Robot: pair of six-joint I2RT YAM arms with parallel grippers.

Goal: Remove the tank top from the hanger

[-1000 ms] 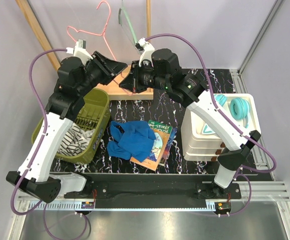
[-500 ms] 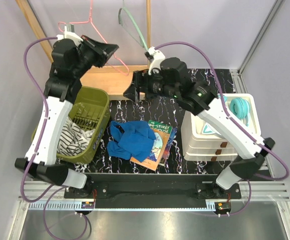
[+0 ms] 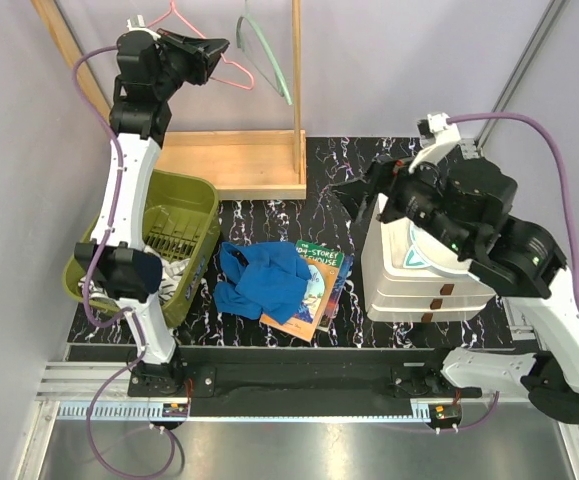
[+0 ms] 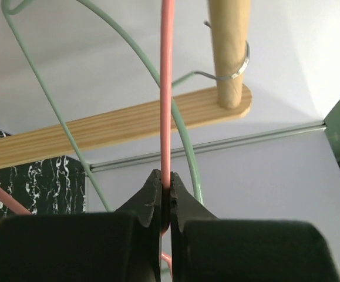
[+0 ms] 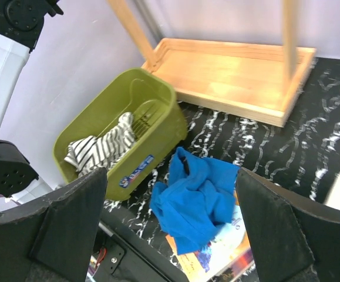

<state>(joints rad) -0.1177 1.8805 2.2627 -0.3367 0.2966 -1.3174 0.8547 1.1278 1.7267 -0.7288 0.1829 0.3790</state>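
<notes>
The blue tank top lies crumpled on the table, partly over a book, off any hanger. My left gripper is raised high at the back left, shut on the wire of the bare pink hanger. In the left wrist view the pink hanger runs straight up from between the closed fingers of the left gripper. My right gripper hovers open near the white drawers, holding nothing. In its wrist view the right gripper looks down on the tank top far below.
A green hanger hangs on the wooden rack, close to the pink one. An olive basket with striped cloth sits at the left. A book lies under the tank top. White drawers stand at the right.
The left arm rose and swung back, carrying the pink hanger up beside the green one. The right gripper opened and drew back to the right. The tank top stayed put.
</notes>
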